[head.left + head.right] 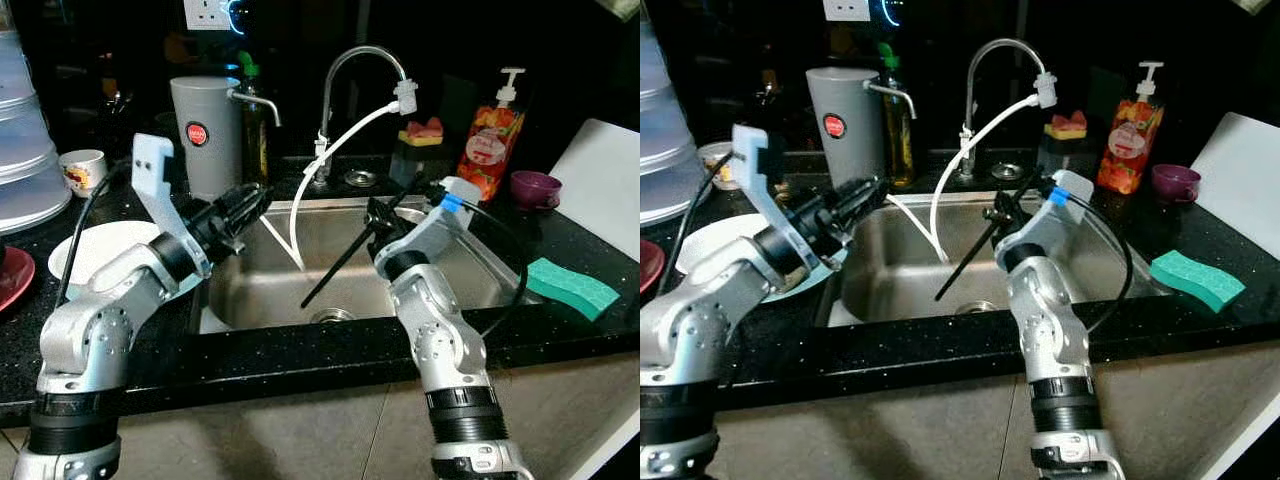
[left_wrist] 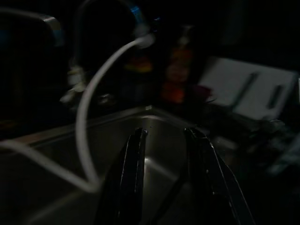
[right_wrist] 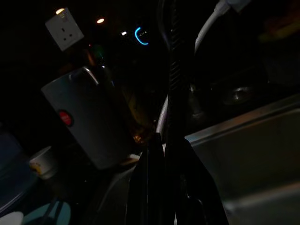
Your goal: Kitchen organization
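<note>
- Right gripper [image 1: 385, 222] holds over the steel sink [image 1: 480, 280], its fingers clamped together on a long black rod-like utensil [image 1: 335, 270]. Exact kind of utensil cannot be told; the light is too dim.
- The utensil slants from the gripper down toward the drain [image 1: 331, 315], lower tip hanging inside the basin. Judgement: it is carried over the basin so drips fall into the sink, on the way to a wash or a resting place.
- Left gripper [image 1: 252, 200] reaches in over the sink's left rim; the left wrist view shows its fingers [image 2: 133, 164] apart with nothing between them. Judgement: it is placed to receive or steady something, not gripping yet.
- A white hose [image 1: 330, 150] runs from the tap [image 1: 360, 60] spout and loops down into the basin, passing between the two grippers; it could snag the utensil on any sideways move.
- Bench [image 1: 580, 240] is dark speckled stone. To the left lie a white plate [image 1: 95, 250] and a red dish's edge [image 1: 12, 278], with a small cup [image 1: 82, 170] behind; a grey kettle-like jug [image 1: 205, 130] stands by the tap.
- To the right: a pump soap bottle [image 1: 492, 135], a purple cup [image 1: 535, 188], a green sponge [image 1: 570, 286] near the front edge, and a white board [image 1: 605, 180].
- Room is dark; a wall socket [image 1: 208, 12] shows above, tiled floor [image 1: 300, 430] below.
</note>
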You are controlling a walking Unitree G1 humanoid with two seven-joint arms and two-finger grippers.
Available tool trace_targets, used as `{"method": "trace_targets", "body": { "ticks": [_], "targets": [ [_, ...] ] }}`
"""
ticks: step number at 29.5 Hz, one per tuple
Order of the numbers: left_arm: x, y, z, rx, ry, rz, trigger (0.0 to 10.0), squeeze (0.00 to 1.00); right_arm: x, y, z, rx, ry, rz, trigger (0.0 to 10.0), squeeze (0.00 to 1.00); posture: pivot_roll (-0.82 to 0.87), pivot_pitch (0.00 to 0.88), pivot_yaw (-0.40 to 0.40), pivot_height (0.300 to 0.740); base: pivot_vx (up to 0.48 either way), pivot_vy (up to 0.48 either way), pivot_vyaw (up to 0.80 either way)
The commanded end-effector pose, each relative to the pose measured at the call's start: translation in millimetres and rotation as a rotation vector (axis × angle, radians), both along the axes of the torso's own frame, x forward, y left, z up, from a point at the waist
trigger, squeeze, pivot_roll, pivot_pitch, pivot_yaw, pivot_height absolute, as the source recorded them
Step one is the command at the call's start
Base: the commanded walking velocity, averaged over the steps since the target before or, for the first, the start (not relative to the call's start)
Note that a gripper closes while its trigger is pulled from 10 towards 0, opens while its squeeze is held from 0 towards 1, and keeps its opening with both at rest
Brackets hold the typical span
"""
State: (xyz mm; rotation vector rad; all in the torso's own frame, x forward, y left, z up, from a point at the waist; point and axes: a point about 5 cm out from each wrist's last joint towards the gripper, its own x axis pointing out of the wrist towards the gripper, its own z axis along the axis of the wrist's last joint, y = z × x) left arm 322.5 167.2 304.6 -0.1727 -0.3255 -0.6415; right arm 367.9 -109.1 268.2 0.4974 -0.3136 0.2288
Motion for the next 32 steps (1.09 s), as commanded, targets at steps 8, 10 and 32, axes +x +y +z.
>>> {"method": "trace_targets", "body": {
  "ticks": [8, 10, 32],
  "targets": [
    [8.5, 6.2, -11.0, 0.024, 0.060, 0.136, 10.0, 0.00, 19.2, -13.2, -17.5, -0.090, 0.040, -0.151, 10.0, 0.00, 0.11, 0.056, -0.033, 0.740, 0.000, 0.000, 0.00],
    [14.3, 8.6, -18.7, 0.054, 0.111, 0.214, 10.0, 0.00, 26.5, -7.9, -22.6, -0.174, 0.066, -0.160, 10.0, 0.44, 0.11, 0.054, -0.034, 0.740, 0.000, 0.000, 0.00],
    [21.3, 31.7, -9.3, 0.293, 0.168, 0.571, 10.0, 0.00, -19.7, 19.0, 36.0, -0.201, -0.310, -0.042, 10.0, 0.00, 0.12, 0.066, -0.021, 0.740, 0.000, 0.000, 0.00]
  ]
}}
